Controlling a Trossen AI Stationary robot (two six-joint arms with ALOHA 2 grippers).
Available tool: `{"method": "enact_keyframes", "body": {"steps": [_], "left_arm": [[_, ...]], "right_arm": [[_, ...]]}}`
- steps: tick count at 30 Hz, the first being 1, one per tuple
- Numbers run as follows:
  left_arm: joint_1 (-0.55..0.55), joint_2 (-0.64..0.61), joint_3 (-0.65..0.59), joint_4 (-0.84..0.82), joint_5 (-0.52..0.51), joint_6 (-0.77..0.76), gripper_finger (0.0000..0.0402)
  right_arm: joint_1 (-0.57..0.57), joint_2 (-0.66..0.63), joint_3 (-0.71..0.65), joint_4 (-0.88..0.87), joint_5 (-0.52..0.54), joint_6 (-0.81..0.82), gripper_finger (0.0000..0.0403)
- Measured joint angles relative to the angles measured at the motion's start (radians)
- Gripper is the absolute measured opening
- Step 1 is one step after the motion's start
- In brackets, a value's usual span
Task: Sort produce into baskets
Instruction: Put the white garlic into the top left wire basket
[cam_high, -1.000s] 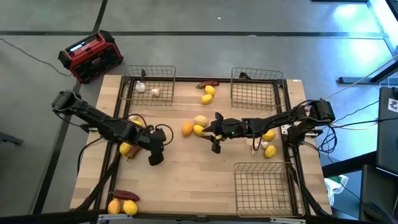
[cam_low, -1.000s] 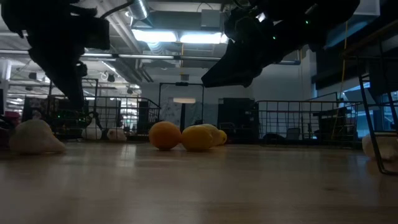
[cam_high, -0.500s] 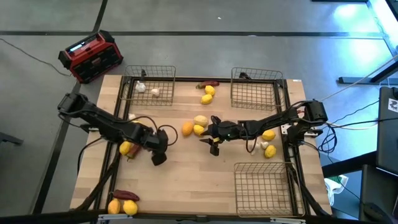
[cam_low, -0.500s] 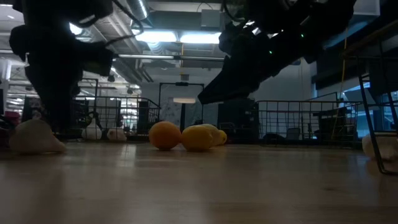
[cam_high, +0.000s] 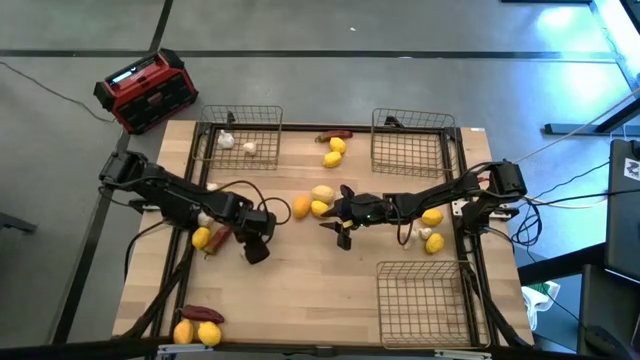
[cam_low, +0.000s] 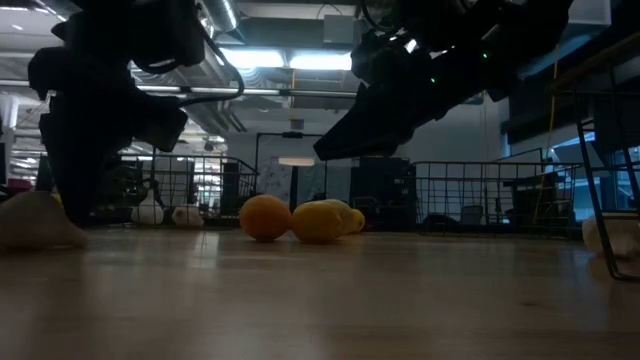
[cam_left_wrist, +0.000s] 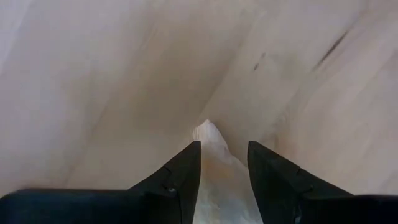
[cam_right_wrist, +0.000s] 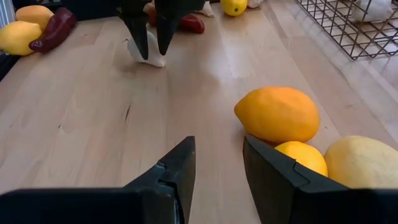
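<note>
Now left hand (cam_left_wrist: 224, 165) reaches for whitish bulb (cam_left_wrist: 214, 171), tip pointing away along fingers; right hand (cam_right_wrist: 217, 158) narrow, empty

Left end effector (cam_high: 257, 250) has moved down a bit toward the counter over the last second, keeping about the same gap to the right end effector (cam_high: 343, 237). A whitish bulb (cam_left_wrist: 211, 168) sits between its fingers. Right end effector swung slightly nearer the orange fruit (cam_right_wrist: 277, 114) early on, then held.

Both arms are dark, jointed and slim, trailing black looping cables. The left gripper (cam_left_wrist: 224, 163) and right gripper (cam_right_wrist: 217, 160) end in matte black, tapering wedge-shaped fingers.
</note>
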Motion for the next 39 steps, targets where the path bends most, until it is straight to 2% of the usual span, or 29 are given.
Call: {"method": "enact_keyframes", "body": {"steps": [10, 21, 24, 32, 36, 39], "left_arm": [[-0.007, 0.01, 0.0, -0.016, 0.004, 0.013, 0.0128], [-0.028, 0.132, 0.007, -0.019, 0.029, 0.1, 0.0126], [-0.028, 0.133, 0.006, -0.021, 0.028, 0.145, 0.0111], [-0.028, 0.132, 0.003, -0.028, 0.022, 0.298, 0.0039], [-0.028, 0.113, 0.013, -0.042, 0.021, 0.318, 0.0029], [-0.03, 0.067, 0.042, -0.118, 0.017, 0.323, 0.0033]], "right_arm": [[0.0, 0.0, 0.0, 0.002, 0.0, 0.0, 0.0134], [0.0, 0.0, 0.0, -0.004, 0.0, -0.001, 0.0134], [0.0, 0.0, 0.0, -0.004, 0.0, -0.001, 0.0134], [0.0, 0.0, 0.0, -0.004, 0.008, -0.001, 0.0134], [0.0, 0.0, 0.0, -0.005, 0.008, -0.001, 0.0134], [0.0, 0.0, 0.0, -0.006, 0.008, -0.001, 0.0134]]}}
